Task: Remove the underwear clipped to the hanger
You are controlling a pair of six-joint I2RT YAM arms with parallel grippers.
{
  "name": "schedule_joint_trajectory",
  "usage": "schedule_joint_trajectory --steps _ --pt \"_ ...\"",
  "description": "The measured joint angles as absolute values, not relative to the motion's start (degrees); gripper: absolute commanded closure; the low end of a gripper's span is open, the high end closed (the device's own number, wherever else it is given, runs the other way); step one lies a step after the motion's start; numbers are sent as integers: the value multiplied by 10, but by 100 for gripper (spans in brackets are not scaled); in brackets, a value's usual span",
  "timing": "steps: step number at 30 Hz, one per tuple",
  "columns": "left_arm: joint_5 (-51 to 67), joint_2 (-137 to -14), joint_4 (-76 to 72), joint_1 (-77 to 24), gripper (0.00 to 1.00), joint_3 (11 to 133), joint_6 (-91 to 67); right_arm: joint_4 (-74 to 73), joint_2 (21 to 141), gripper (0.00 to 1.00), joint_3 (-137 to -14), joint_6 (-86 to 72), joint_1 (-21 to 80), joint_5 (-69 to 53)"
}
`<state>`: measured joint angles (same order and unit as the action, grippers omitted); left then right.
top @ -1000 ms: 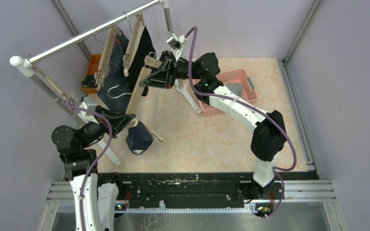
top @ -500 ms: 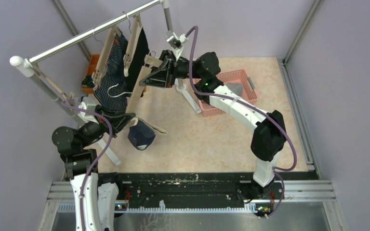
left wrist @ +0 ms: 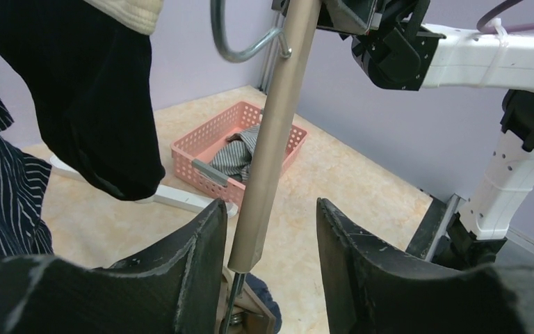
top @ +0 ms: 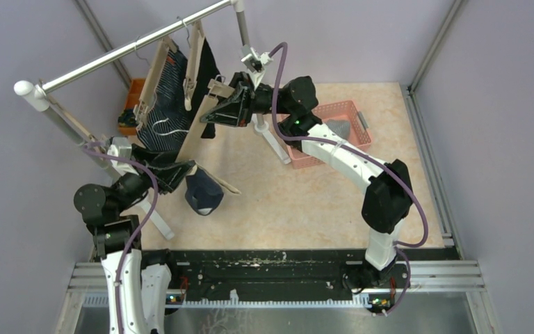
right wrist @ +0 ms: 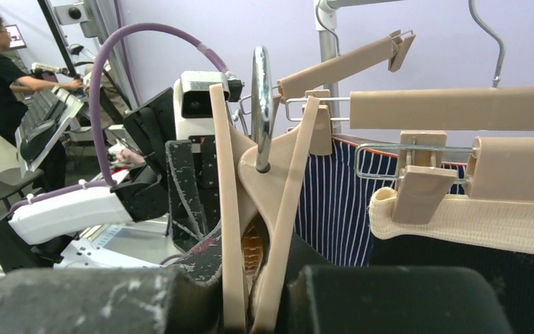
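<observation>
Between the left jaws (apart), the hanger (left wrist: pixel 271 139)

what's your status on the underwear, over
Left gripper open around hanger. Right gripper shut on its top end. Dark underwear hangs off its low end. Striped pair close by.

We see a smooth matt beige hanger (right wrist: pixel 288 188), its hook (right wrist: pixel 262 104) shiny metal; beside the hanger, soft striped cloth underwear (right wrist: pixel 334 209) and a ribbed knit waistband (right wrist: pixel 500 223).
</observation>
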<state>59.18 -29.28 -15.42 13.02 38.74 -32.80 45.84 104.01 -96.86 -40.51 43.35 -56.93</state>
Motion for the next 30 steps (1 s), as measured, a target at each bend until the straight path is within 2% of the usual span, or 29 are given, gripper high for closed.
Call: schedule_joint_trajectory --steps 3,9,13,25,30 --pt "585 -289 -91 130 43 411 -291 458 1040 100 -969 -401 433 -566" --pt "556 -275 133 130 40 488 -141 449 1040 100 -969 -390 434 -564" --pt "529 -249 224 130 40 492 -85 429 1040 100 -969 -381 434 -565" --pt "521 -237 244 130 37 479 -65 411 1040 100 -968 -381 435 -568" --pt "521 -242 225 130 42 451 -80 419 1040 100 -969 -386 435 -553"
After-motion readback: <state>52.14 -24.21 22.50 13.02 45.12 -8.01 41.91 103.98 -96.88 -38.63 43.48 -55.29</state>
